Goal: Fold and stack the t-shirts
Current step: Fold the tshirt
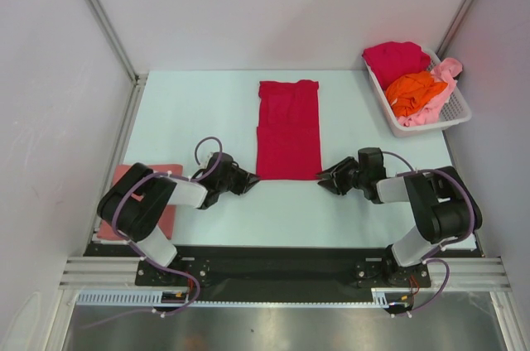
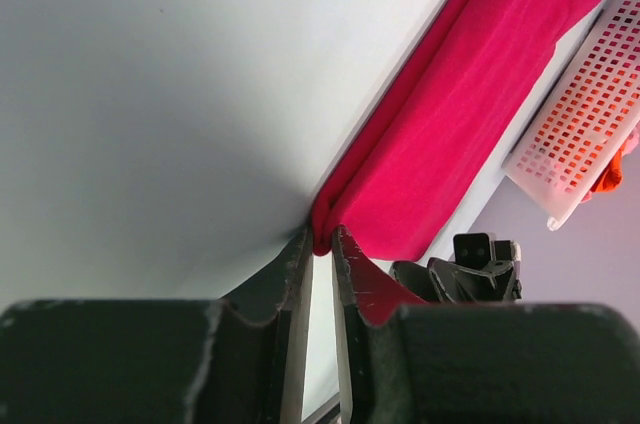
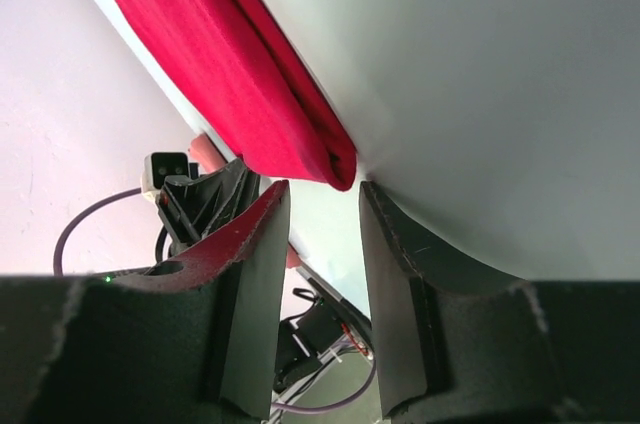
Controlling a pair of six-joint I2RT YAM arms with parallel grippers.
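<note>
flanking near corners of crimson t-shirt (image 1: pixel 288 132), left jaws narrow, grip unclear, right jaws parted, empty

A crimson t-shirt (image 1: pixel 288 132) lies flat in the middle of the bench (image 1: pixel 190 111) — folded into a long, narrow rectangle, sleeves tucked in, one crease across its middle, and the near edge doubled into a rounded fold. A salmon pink t-shirt (image 1: pixel 168 217) lies folded flat at the bench's near left corner, partly hidden. In the white basket (image 1: pixel 464 111) at the far right, three lie crumpled together — a second crimson t-shirt (image 1: pixel 396 60), an orange t-shirt (image 1: pixel 414 90) and a light pink t-shirt (image 1: pixel 447 74) spilling over the rim.
</note>
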